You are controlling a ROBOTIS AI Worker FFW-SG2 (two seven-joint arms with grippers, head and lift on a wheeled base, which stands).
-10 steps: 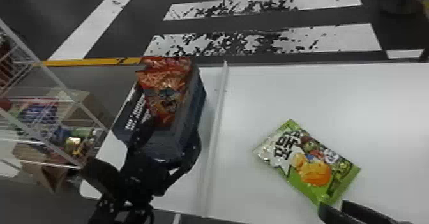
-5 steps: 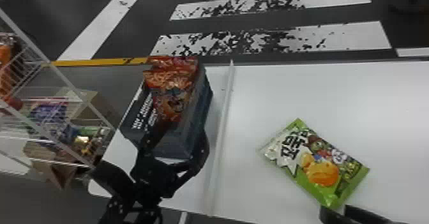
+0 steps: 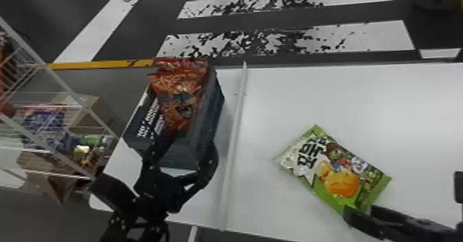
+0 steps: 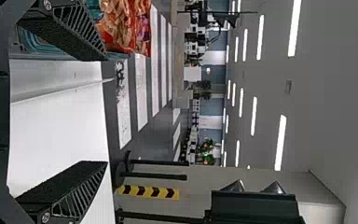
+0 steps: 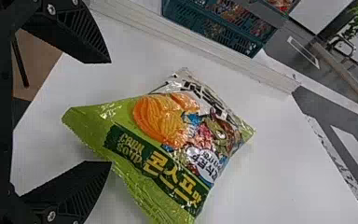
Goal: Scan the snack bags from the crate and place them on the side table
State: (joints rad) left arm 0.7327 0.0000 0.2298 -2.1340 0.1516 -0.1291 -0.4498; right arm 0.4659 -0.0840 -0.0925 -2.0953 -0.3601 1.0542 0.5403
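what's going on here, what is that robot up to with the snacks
A two-armed robot is working with snack bags. Its right gripper is open at one end of a green snack bag, which lies on the white table and does not look gripped. The left gripper is open too, at the near end of a crate with orange-red bags in it. It looks as if the green bag may be picked up next.

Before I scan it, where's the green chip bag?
In the head view, the green chip bag lies on the white table, right of the crate, its near corner by the right end effector.
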